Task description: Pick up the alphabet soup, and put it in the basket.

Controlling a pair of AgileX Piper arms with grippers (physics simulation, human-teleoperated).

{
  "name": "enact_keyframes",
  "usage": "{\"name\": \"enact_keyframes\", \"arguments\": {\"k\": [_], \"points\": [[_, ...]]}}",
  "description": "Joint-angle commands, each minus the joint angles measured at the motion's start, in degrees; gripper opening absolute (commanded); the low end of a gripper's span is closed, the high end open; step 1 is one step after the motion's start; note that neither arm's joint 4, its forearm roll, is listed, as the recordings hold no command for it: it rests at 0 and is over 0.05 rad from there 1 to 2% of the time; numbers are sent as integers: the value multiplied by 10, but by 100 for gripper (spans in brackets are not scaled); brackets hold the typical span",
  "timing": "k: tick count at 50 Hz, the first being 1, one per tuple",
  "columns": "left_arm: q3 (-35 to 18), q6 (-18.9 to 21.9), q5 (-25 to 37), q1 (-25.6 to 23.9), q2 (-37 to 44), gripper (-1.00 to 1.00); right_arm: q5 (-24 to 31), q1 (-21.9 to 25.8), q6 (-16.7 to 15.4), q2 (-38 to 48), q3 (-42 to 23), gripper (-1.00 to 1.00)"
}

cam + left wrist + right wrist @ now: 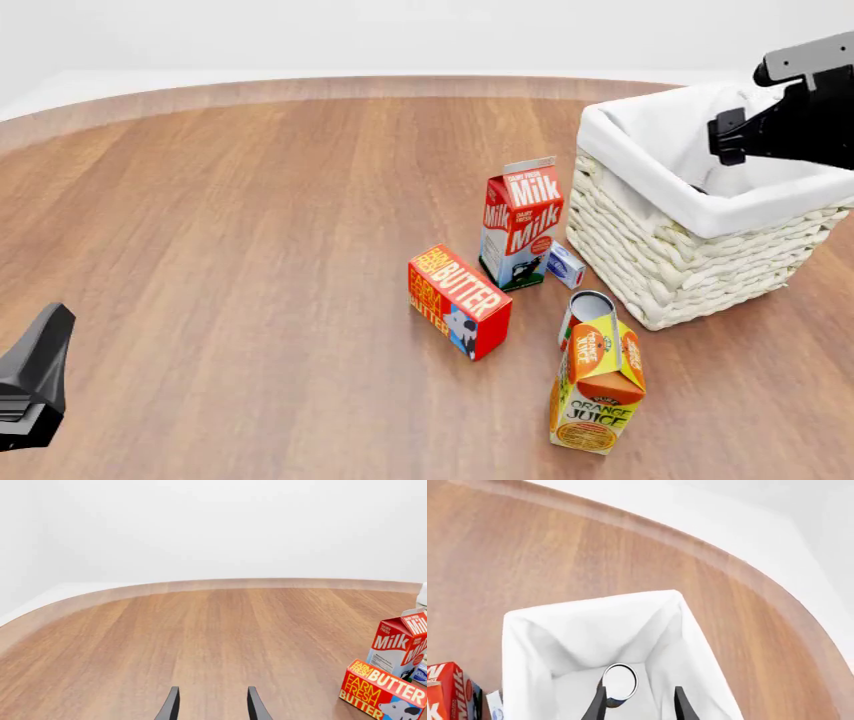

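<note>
Right wrist view looks straight down into the basket (527, 645), and the alphabet soup (620, 681) is sitting on the white liner at the bottom, standing upright so its long axis runs vertically and the pale round top faces the camera. The right pincer (639, 702) hangs right over it with its two dark fingers spread apart and nothing between them; the can's top sits just beside one finger, partly overlapped by it. In the front view the basket (667, 270) fills the upper right of the frame with the right arm's dark body above its far corner, and you can't see the can from there. Left of the basket on the worktop (240, 220) stand the milk carton (522, 226) and butter box (457, 300), with the orange juice carton (598, 385) at lower centre-right. The left pincer (212, 705) is low over bare wood, fingers apart, gripping nothing.
</note>
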Motion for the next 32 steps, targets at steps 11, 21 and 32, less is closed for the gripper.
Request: {"name": "enact_keyframes", "arguments": {"k": [11,21,32], "points": [[0,0,0,0,0,100,-77,20,-5,-112,108,100],[0,0,0,0,0,100,-109,50,-11,-178,169,100],[0,0,0,0,0,100,-141,59,-12,-236,223,100]]}}
